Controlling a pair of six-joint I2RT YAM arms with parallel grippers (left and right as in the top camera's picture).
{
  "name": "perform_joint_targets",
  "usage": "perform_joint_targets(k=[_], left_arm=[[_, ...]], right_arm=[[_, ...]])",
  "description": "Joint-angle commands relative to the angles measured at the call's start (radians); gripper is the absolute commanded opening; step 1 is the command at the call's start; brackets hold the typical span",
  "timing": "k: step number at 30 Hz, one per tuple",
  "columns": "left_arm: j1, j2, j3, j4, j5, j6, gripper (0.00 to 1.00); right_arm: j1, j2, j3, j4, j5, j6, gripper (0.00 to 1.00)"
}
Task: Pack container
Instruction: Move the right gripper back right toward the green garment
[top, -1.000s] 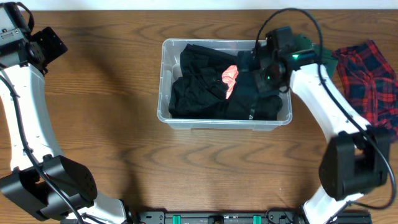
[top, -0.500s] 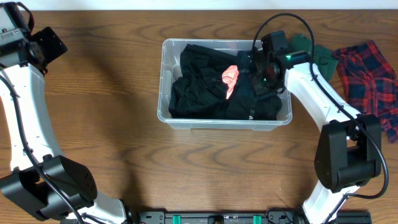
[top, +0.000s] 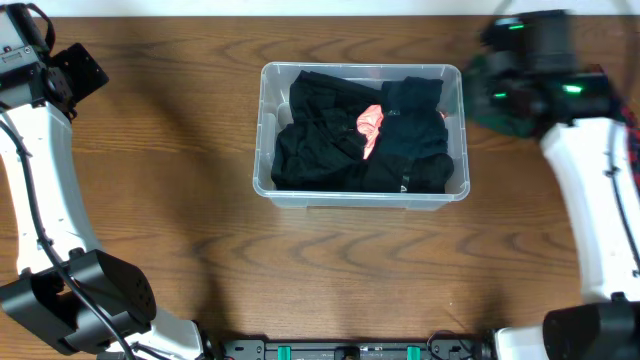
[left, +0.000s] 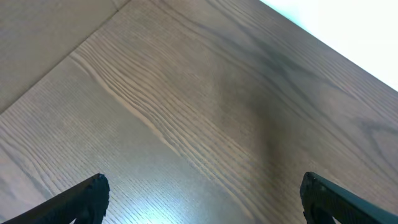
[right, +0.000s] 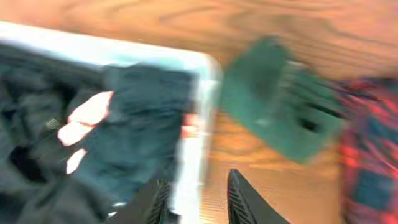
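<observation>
Now the container (top: 262, 130) is sitting in the middle of the table (top: 150, 210), holding black clothes (top: 320, 155). A green garment (right: 267, 87) is lying just beside its right wall. Blurry, the right fingers (right: 239, 190) seem slightly apart and empty and should be centring over that garment; the left fingers (left: 87, 196) are gaping wide.

The container (top: 262, 130) is clear, its clothes (top: 320, 150) black, one garment (right: 267, 93) green.

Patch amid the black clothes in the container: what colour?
Salmon pink; the patch shows sharpest in the overhead view.

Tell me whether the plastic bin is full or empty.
Well filled: black clothes cover the bin from wall to wall.
</observation>
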Motion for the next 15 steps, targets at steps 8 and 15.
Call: perform_joint_targets(k=[8, 15], left_arm=[[0.003, -0.003, 0.003, 0.0, -0.012, 0.003, 0.98], [0.003, -0.003, 0.003, 0.0, -0.012, 0.003, 0.98]], right_arm=[[-0.223, 0.11, -0.071, -0.022, 0.004, 0.021, 0.36], [-0.254, 0.218, -0.079, 0.051, 0.012, 0.021, 0.4]])
